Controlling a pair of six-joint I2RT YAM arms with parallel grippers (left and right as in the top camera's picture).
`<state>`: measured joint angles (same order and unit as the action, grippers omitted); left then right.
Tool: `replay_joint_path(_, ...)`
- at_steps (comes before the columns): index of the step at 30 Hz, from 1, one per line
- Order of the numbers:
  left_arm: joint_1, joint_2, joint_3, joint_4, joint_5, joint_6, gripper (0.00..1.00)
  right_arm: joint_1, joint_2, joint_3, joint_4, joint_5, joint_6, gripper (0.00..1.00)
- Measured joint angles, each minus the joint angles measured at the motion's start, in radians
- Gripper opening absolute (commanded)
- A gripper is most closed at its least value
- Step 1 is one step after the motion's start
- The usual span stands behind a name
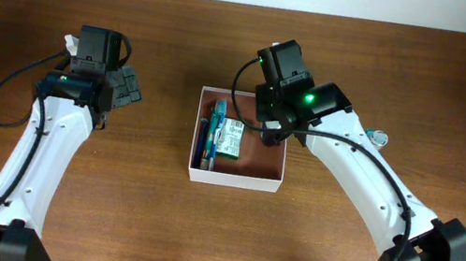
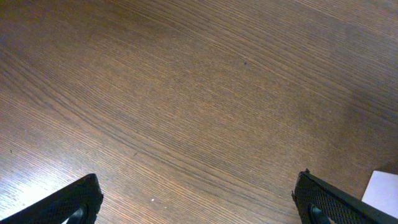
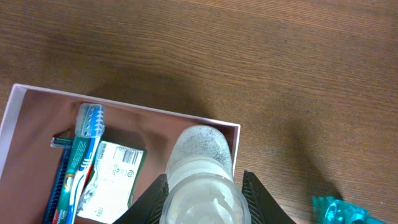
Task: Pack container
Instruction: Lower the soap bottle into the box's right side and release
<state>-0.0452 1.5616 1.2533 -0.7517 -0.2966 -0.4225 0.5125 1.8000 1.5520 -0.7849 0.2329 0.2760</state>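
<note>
Releasing now risks the clear bottle (image 3: 199, 155), clamped in the right hand (image 3: 202, 202), catching the wall of the container (image 1: 234, 180), frame centre, and toppling onto the bench (image 1: 141, 1); left hand (image 2: 199, 202) spread wide, empty.

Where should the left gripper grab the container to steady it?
Probably the near wall of the container, right half, from straight above, left gripper straddling it: walls are thin and upright, floor bare there. The toothbrush pack crowds the left wall; the right gripper holds a bottle over the far right.
</note>
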Motion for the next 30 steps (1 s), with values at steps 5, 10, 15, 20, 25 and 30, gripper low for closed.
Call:
replay_joint_path(5, 0.0, 0.0, 0.0, 0.0, 0.0, 0.0, 1.0, 0.0, 0.0, 0.0, 0.0, 0.006, 0.0, 0.29)
replay_joint_path(10, 0.0, 0.0, 0.0, 0.0, 0.0, 0.0, 0.99, 0.0, 0.0, 0.0, 0.0, 0.006, 0.0, 0.29)
replay_joint_path(15, 0.0, 0.0, 0.0, 0.0, 0.0, 0.0, 0.99, 0.0, 0.0, 0.0, -0.003, 0.006, 0.0, 0.3)
replay_joint_path(20, 0.0, 0.0, 0.0, 0.0, 0.0, 0.0, 0.99, 0.0, 0.0, 0.0, -0.008, 0.006, -0.001, 0.3)
replay_joint_path(25, 0.0, 0.0, 0.0, 0.0, 0.0, 0.0, 0.99, 0.0, 0.007, 0.0, -0.007, 0.006, 0.0, 0.3)
replay_joint_path(30, 0.0, 0.0, 0.0, 0.0, 0.0, 0.0, 0.99, 0.0, 0.023, 0.0, -0.007, 0.006, 0.0, 0.3)
